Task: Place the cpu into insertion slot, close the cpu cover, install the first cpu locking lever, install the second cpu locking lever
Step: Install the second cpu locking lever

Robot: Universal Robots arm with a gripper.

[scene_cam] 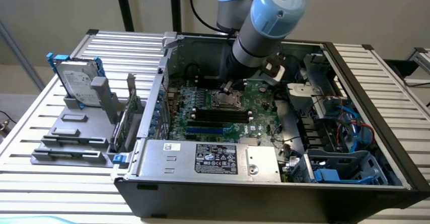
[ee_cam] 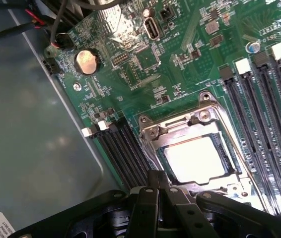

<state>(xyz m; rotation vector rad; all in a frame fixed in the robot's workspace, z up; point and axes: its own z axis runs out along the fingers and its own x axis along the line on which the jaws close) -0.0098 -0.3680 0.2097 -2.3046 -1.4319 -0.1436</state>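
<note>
In the exterior view my arm (scene_cam: 265, 22) reaches down into the open computer case (scene_cam: 269, 194) on the slatted table (scene_cam: 54, 183), with my gripper (scene_cam: 228, 87) just above the insertion slot (scene_cam: 225, 100) on the green board (scene_cam: 259, 116). In the wrist view the cpu (ee_cam: 196, 158) lies in the slot with the cpu cover (ee_cam: 190, 126) framing it, my gripper (ee_cam: 158, 191) just beside its edge, and I cannot tell whether it is apart or together.
</note>
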